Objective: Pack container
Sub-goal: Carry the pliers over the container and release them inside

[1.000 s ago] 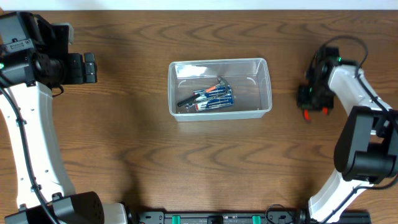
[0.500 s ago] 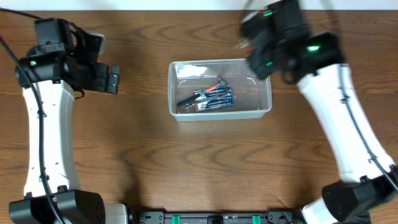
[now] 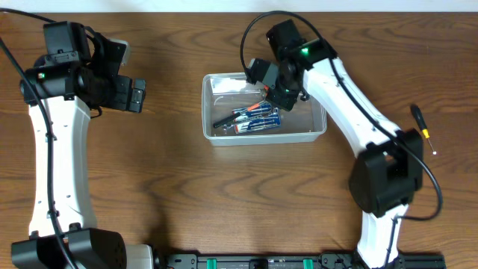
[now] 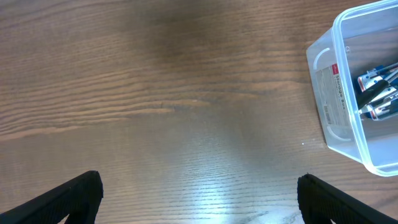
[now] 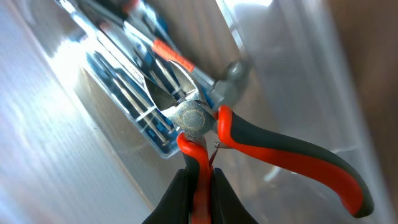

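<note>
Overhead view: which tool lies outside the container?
The slim black tool on the table right of the container; the pliers are in the right gripper, the rest lie inside.

A dark brown wood-grain counter (image 3: 187, 187) with wavy, swirling figure fills nearly everything. A thin pale strip (image 3: 149, 4) borders its far edge, and a black rail (image 3: 261, 261) with small green fittings runs along the near edge. Soft overhead light leaves a dull sheen on the wood.

Overhead straight down — both wrist views close — container (image 3: 302, 124) common to all
</note>
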